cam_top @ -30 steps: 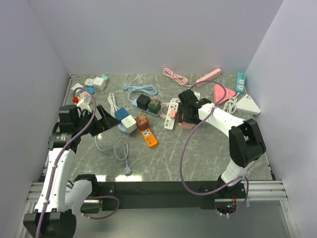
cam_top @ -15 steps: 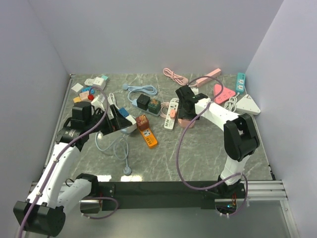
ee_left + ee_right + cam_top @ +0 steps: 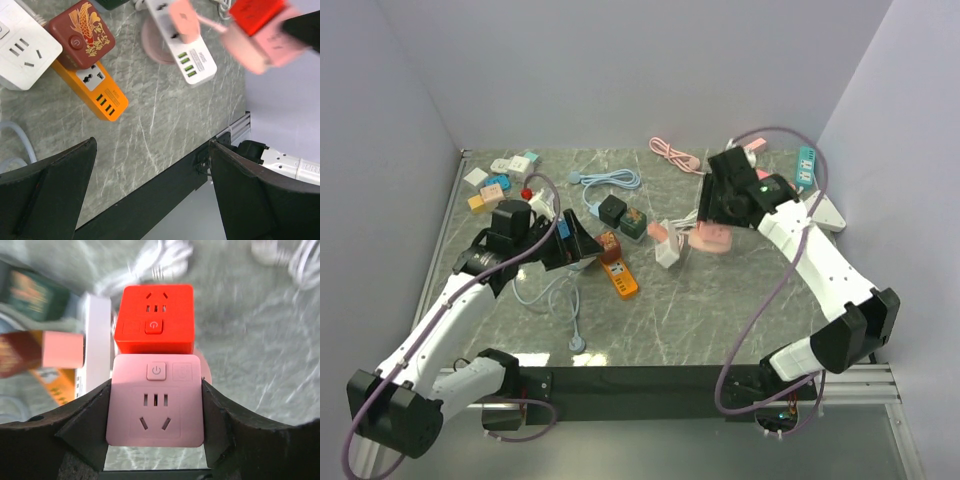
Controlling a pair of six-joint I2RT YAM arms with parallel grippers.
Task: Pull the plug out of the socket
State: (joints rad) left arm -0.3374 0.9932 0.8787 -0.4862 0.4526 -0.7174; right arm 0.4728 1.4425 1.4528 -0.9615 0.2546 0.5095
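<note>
Right wrist: right gripper [image 3: 155, 390] clamps the pink cube socket [image 3: 156, 415] by its two sides, held above the table [image 3: 720, 310], with the red cube adapter [image 3: 154, 320] touching its far edge. Pink plug [image 3: 62, 350] sits on the white power strip [image 3: 97, 340] just beside. Left gripper [image 3: 152, 145] is spread wide and empty, near the orange strip [image 3: 95, 90].

The left arm [image 3: 440, 325] and right arm [image 3: 825, 265] have white shells with black joints; a purple cable [image 3: 760, 310] loops along each, and the wedge-shaped fingers [image 3: 50, 200] are matte black
</note>
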